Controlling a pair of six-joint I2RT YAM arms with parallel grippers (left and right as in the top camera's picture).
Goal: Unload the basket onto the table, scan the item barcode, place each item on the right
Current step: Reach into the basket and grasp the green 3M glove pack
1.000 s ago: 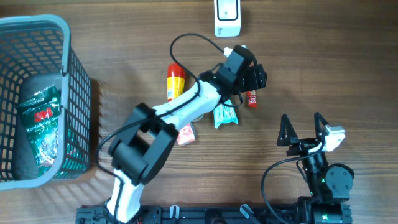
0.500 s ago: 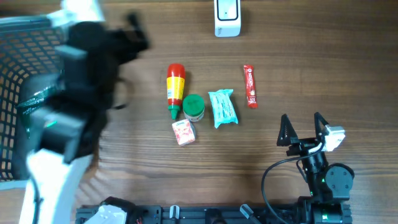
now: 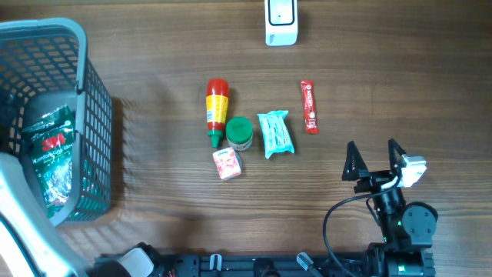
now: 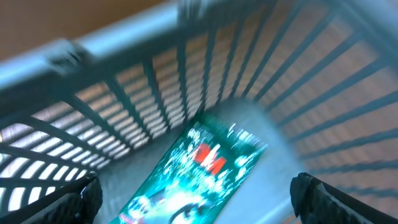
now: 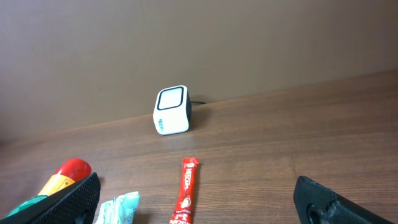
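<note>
I start at the far left, where a grey-blue wire basket (image 3: 92, 123) stands on the wooden table (image 3: 400, 69), its lattice throwing a striped shadow onto the boards beside it. A green foil packet (image 3: 48, 163) lies flat on the basket floor. The white left arm (image 3: 23, 223) cuts across the bottom left corner, blurred. Its wrist camera looks down into the basket at that packet. The left gripper (image 4: 196, 200) has its fingers spread to the two lower corners of that view, released, with nothing between them.

Toward the middle, the loose goods sit in a small cluster on bare wood. There is a red sauce bottle (image 3: 217, 110) lying on its side with its green cap pointing toward me, and a small pink box (image 3: 227, 164) just below the cap. A round green lid or tub (image 3: 239, 132) is touching or nearly touching the cap; I cannot tell which. Beside it is a teal packet (image 3: 276, 135). A red stick sachet (image 3: 309, 107) lies a little apart to the right. I cannot tell which item is due for scanning.

The white barcode scanner (image 3: 280, 21) stands at the far edge of the table, well apart from the goods. From the right wrist, its dark window faces the camera and a plain brown wall (image 5: 249, 37) rises behind it.

At the right, near my edge, the right gripper (image 3: 374, 160) sits over bare wood with its fingers spread and empty.
</note>
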